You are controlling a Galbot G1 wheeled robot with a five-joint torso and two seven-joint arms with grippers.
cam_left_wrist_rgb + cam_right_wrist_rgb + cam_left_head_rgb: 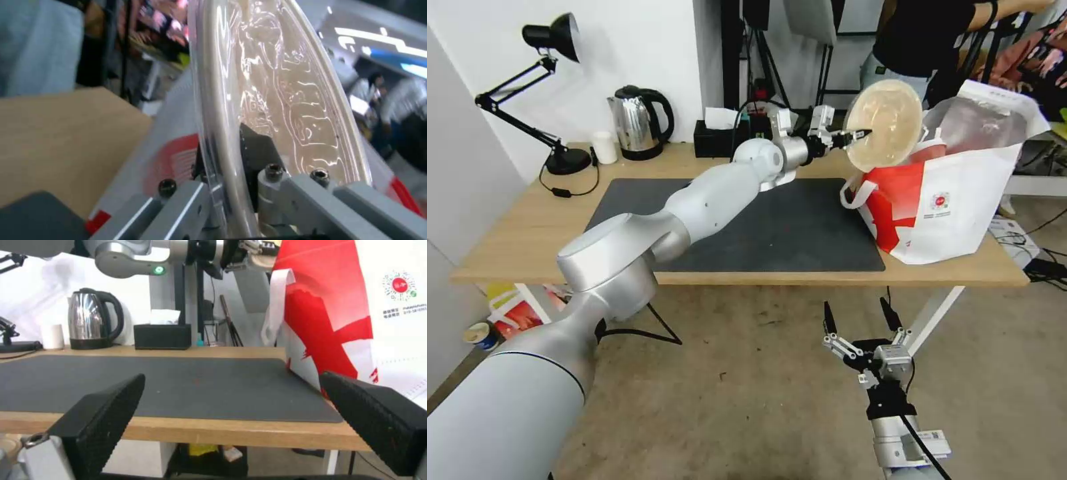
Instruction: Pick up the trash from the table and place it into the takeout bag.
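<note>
The left arm (720, 193) reached forward across the table (507, 233), its left gripper (859, 135) raised above the near edge of the takeout bag (954, 200). The fingers (258, 156) were pinched on the rim of the beige bowl (886, 133), which was tipped on edge over the open bag mouth. A clear film appeared to cover the bowl, though the close wrist view was blurred. A red shape, possibly the drink cup, showed inside the bag behind the bowl.

The right gripper (859, 319) was held in front of the table, slightly higher than its top, over the floor, fingers (102, 416) spread wide with nothing between them.

The bag stood at the right end of the table, partly on the dark mat (774, 233). At the back edge stood a steel kettle (639, 122), a black tissue box (715, 137), a white cup (604, 147) and a black desk lamp (554, 100)
</note>
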